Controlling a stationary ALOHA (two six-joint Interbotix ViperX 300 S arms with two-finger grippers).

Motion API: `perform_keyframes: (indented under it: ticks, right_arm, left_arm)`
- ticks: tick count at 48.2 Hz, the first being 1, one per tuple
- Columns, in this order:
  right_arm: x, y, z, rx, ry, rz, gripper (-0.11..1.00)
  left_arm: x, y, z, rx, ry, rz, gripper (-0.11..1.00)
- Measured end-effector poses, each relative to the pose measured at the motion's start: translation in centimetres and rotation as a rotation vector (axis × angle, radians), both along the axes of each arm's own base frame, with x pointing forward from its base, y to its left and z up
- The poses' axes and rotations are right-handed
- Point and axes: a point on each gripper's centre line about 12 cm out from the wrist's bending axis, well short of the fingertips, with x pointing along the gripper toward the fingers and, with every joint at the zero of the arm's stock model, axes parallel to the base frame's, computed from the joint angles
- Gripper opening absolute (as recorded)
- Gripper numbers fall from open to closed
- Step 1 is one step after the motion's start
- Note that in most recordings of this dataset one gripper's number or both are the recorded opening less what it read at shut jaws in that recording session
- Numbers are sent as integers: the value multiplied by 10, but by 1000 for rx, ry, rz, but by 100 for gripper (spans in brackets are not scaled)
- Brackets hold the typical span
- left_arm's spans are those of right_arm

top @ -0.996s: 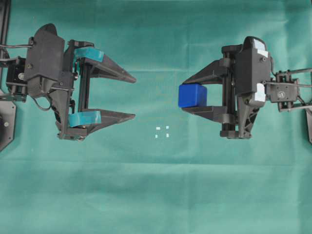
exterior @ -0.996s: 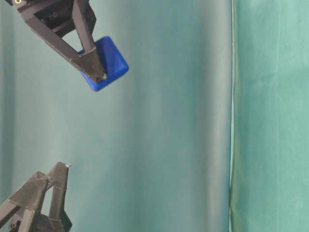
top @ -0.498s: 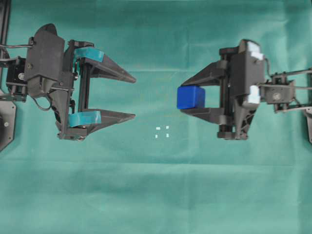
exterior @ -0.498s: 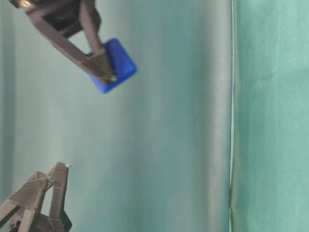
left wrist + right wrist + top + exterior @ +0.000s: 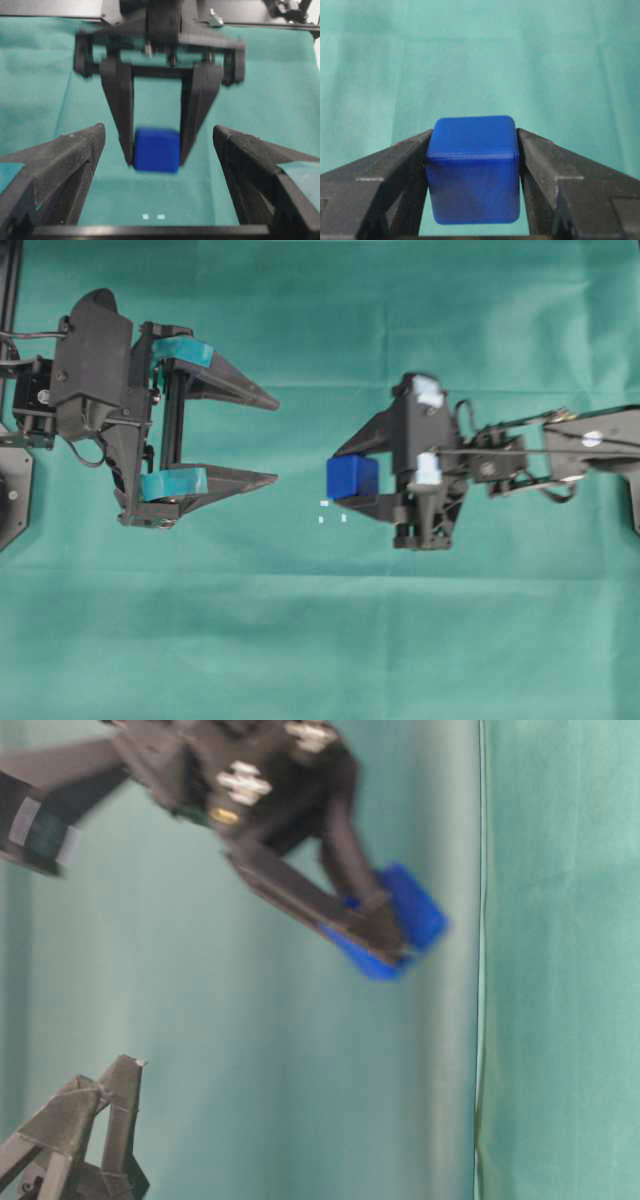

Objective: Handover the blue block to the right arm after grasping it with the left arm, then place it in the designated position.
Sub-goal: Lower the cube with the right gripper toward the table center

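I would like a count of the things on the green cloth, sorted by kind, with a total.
Small bright-blue plastic cube: 1
Black two-finger robot grippers, one teal-banded, one white-patched: 2
Tiny white marks visible on the cloth: 3
Total: 6

Light was even and soft across green cloth [image 5: 320, 640], no glare, only faint shadows under my arms. Overhead view was sharp on my left gripper, blurred on my moving right arm. Table-level view smeared my right fingers [image 5: 340, 915] and blue block [image 5: 410, 910] with motion blur. Left wrist view blurred them too; right wrist view crisp.
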Motion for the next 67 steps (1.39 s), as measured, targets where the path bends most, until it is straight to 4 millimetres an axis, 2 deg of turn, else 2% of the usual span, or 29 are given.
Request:
perform_keyframes:
  ticks: [18, 39, 67]
  right_arm:
    - [22, 4, -67, 65, 64, 14, 52]
    - [36, 2, -96, 95, 53, 26, 52]
    - [42, 3, -113, 98, 77, 28, 52]
  left_arm:
    - [0, -1, 1, 0, -2, -3, 100]
    - [0, -3, 1, 0, -2, -9, 100]
    - [0, -3, 0, 0, 2, -9, 100]
